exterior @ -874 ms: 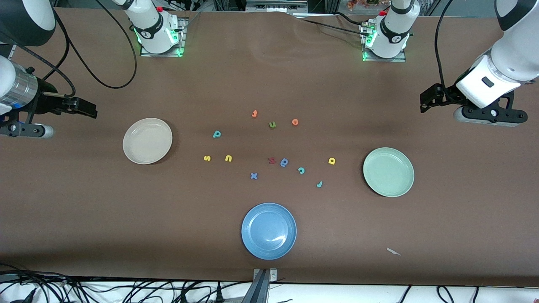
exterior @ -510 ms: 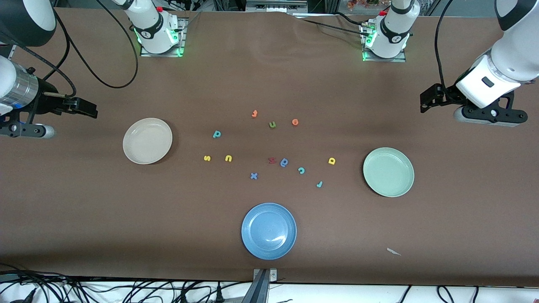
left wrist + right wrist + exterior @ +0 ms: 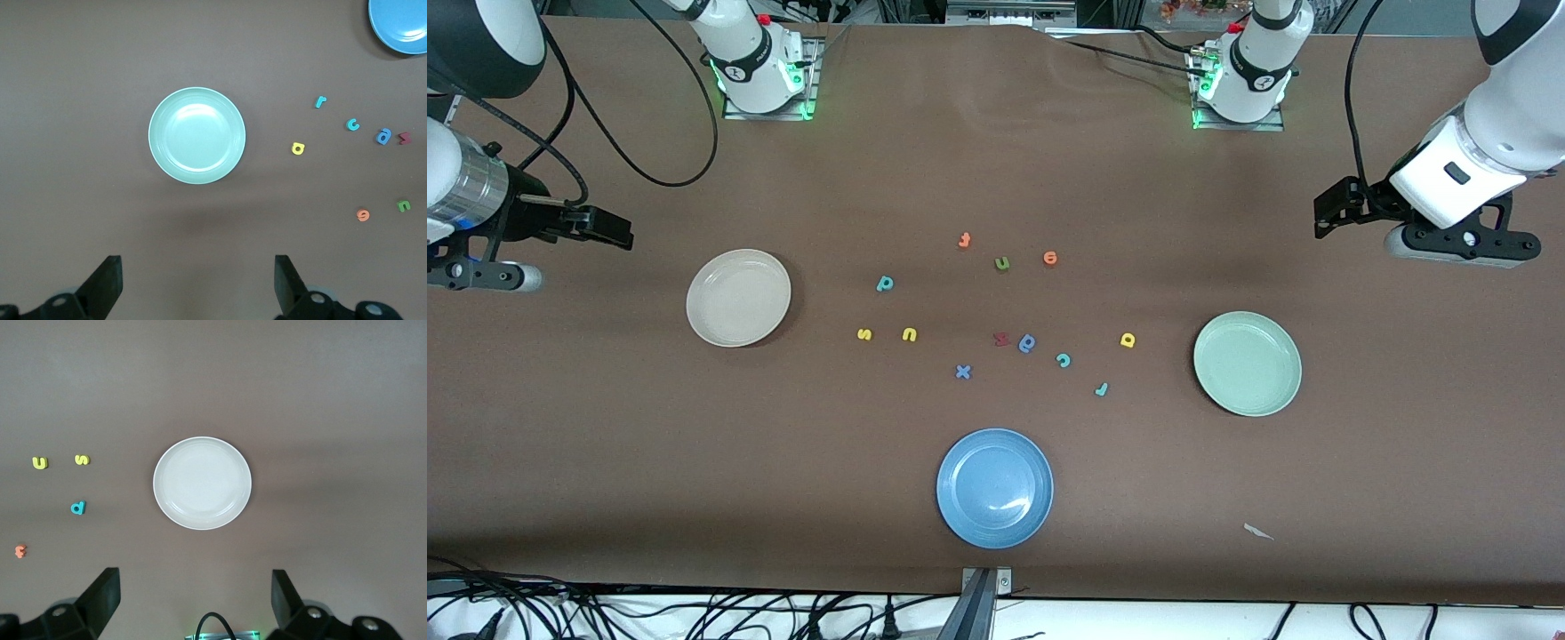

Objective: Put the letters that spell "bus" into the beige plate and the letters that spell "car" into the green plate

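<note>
The beige plate (image 3: 738, 298) (image 3: 202, 483) lies toward the right arm's end, the green plate (image 3: 1247, 363) (image 3: 197, 135) toward the left arm's end. Both hold nothing. Between them on the table lie the teal d (image 3: 885, 284) (image 3: 78, 508), yellow u (image 3: 909, 334) (image 3: 40, 462) and yellow s (image 3: 863, 334) (image 3: 81, 459), then the teal c (image 3: 1064, 360) (image 3: 353, 124), teal r (image 3: 1101, 388) (image 3: 321, 101) and yellow a (image 3: 1128, 340) (image 3: 298, 148). My left gripper (image 3: 1327, 216) (image 3: 197, 267) hangs open over bare table beside the green plate. My right gripper (image 3: 609, 229) (image 3: 193, 583) hangs open beside the beige plate.
A blue plate (image 3: 994, 488) lies nearest the front camera. Other letters sit among the task's ones: blue round-bowled letter (image 3: 1028, 342), dark red letter (image 3: 1001, 339), blue x (image 3: 962, 372), olive u (image 3: 1002, 262), orange f (image 3: 964, 239), orange e (image 3: 1050, 258). A paper scrap (image 3: 1257, 532) lies near the front edge.
</note>
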Controlling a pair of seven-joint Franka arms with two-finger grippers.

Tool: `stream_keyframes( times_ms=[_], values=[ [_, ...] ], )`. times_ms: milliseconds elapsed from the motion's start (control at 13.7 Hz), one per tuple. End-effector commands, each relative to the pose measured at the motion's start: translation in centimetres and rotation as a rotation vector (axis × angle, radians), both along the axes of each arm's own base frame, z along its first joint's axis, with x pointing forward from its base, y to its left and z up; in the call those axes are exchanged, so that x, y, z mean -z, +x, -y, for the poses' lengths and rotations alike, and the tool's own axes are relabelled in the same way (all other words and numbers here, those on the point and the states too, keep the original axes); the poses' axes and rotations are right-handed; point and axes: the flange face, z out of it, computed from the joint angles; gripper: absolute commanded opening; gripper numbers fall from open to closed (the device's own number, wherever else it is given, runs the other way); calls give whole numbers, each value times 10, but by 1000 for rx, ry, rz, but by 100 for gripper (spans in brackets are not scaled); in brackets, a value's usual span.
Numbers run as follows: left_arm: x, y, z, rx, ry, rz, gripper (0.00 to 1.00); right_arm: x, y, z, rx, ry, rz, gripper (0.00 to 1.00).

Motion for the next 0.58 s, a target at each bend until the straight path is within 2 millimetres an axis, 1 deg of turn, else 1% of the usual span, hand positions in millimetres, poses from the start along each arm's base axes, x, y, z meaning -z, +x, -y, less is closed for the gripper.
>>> stream_keyframes(
  times_ms=[0, 510],
  values=[
    [-5, 2, -1, 3, 22, -2, 100, -4, 1, -1, -3, 4, -5, 100],
    [-5, 2, -1, 3, 22, -2, 100, -4, 1, -1, 1, 3, -6, 100]
  ],
)
